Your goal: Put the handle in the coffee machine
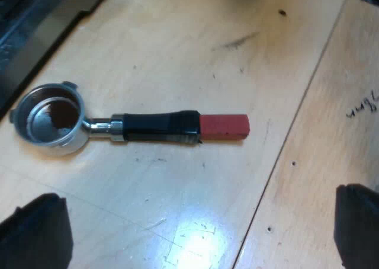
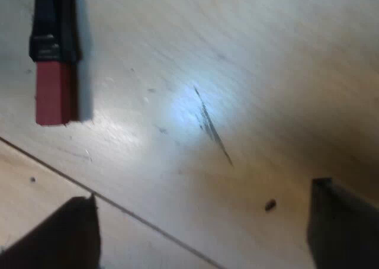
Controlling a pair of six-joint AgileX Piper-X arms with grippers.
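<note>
Metal holder (image 1: 136, 125) lies on the counter (image 1: 207, 55) ahead of the wide-open, empty left tool (image 1: 195, 239), long axis running finger to finger; the equally open, empty right tool (image 2: 201, 233) is near its red end (image 2: 54, 94).

Pale wood counter (image 1: 177, 50), scuffed, one seam line (image 1: 296, 127) running across it. Metal holder (image 1: 148, 125) lies flat on it, basket up, red end (image 1: 224, 127) pointing away from the espresso machine (image 1: 29, 26).

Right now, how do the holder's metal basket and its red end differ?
The metal basket is round, shiny, with dark residue inside; the red end is a matte square block. The basket lies by the machine; the red end points away. Both rest on the table.
</note>
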